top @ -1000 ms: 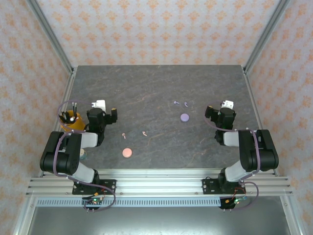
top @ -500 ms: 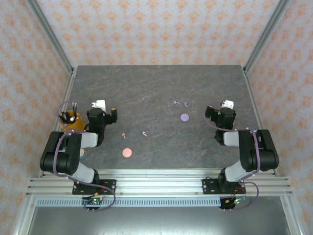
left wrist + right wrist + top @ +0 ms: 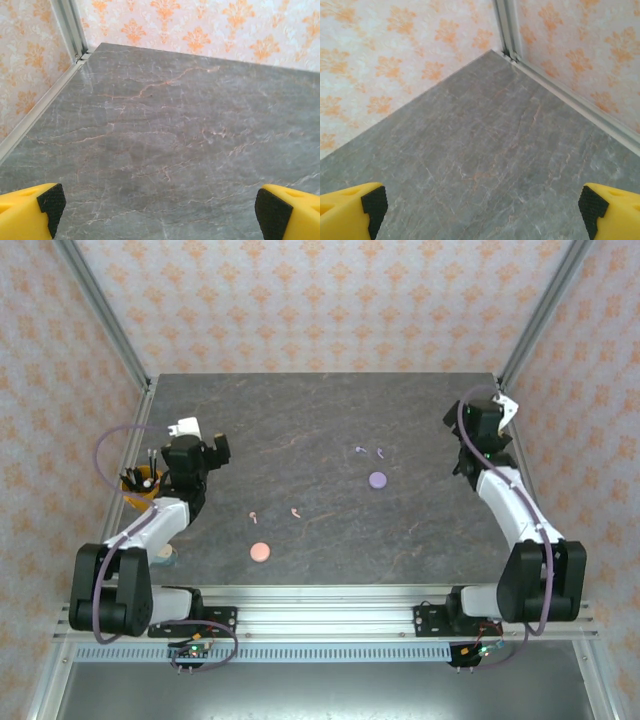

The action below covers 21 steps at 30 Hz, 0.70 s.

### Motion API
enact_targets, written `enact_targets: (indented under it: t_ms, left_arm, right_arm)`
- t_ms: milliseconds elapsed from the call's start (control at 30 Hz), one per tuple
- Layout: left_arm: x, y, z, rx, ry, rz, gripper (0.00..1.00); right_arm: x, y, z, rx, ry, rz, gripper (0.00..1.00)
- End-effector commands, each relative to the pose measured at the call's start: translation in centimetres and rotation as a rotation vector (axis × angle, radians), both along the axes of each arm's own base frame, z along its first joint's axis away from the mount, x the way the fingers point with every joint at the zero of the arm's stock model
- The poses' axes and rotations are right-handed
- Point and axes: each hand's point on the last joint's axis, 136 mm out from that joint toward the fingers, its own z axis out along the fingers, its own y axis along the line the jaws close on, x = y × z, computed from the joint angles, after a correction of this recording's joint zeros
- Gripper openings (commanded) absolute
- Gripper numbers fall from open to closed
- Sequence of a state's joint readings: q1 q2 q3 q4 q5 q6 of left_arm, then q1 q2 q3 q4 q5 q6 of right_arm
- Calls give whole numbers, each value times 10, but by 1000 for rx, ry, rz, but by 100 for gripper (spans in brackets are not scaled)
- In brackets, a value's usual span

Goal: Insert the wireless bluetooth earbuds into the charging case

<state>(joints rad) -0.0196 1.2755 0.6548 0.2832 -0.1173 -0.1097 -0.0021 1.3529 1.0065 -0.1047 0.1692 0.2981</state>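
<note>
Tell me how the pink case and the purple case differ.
Colour: the pink case is salmon pink, the purple case pale purple. Place: the pink case lies near the near edge, left of centre; the purple case lies farther back, right of centre. Neighbours: two pink earbuds lie beyond the pink case, two purple earbuds beyond the purple case. Both are small round discs flat on the table, touching no earbud.
</note>
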Motion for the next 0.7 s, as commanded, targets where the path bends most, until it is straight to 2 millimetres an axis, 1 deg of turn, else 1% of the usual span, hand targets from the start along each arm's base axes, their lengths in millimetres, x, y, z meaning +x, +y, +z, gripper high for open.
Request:
enact_targets:
  t_ms: [0,100,167,200,367,433,567,667]
  left_arm:
    - [-10,0,10,-100,61,77,100]
    - [-14,-9,17,-190,106,103,100]
    - [-16,-19,19,-231,141,108,100]
    - [-18,-25,17,-243,163,105,100]
    - [-30,-54,11,-289,237,87,100]
    - [-36,-70,7,-344,247,78,100]
    - [-43,-100,1,-421,258,49,100]
    - [-44,-119,-1,-440,282,40,100]
  right_arm:
    - [-33,3,-59,68,308,-19,99]
    - [-34,22,-63,141,305,65,99]
    - [-38,32,-66,184,314,96,99]
    - [-41,38,-68,204,325,112,99]
    - [-58,78,-88,267,422,247,99]
    - [-68,95,-97,296,469,293,100]
    - [-84,122,-107,298,573,360,96]
    - [-91,142,-116,251,660,402,94]
